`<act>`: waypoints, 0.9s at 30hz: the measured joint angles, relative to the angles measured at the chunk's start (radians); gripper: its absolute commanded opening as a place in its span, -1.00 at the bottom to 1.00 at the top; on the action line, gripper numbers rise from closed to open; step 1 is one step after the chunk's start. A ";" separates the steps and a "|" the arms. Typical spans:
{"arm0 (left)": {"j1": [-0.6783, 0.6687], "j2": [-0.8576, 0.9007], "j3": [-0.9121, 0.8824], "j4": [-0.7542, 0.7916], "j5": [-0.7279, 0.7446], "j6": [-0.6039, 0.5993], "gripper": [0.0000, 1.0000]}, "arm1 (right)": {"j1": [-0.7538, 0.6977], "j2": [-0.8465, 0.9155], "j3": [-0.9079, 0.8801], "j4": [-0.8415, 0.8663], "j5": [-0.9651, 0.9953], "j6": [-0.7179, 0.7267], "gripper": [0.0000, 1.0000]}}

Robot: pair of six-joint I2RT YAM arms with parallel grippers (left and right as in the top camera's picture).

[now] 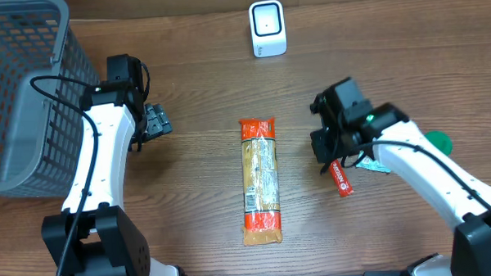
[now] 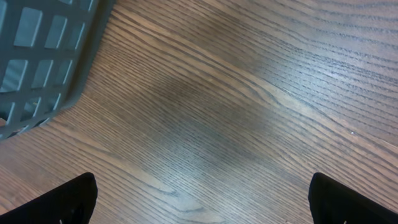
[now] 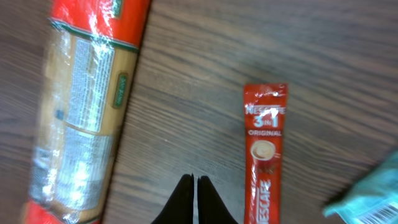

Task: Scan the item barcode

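A long clear packet with red ends lies lengthwise in the middle of the table, also at the left of the right wrist view. A red Nescafé 3-in-1 stick lies flat to its right. My right gripper hovers between them, shut with nothing in it, the stick just to its right. The white barcode scanner stands at the back. My left gripper hangs open over bare wood beside the basket.
A grey mesh basket fills the back left corner, its rim showing in the left wrist view. A teal wrapper and a green object lie under and beside the right arm.
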 measured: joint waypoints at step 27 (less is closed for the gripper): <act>0.000 0.000 0.000 0.000 0.000 0.000 1.00 | 0.000 0.001 -0.215 0.254 0.039 0.052 -0.85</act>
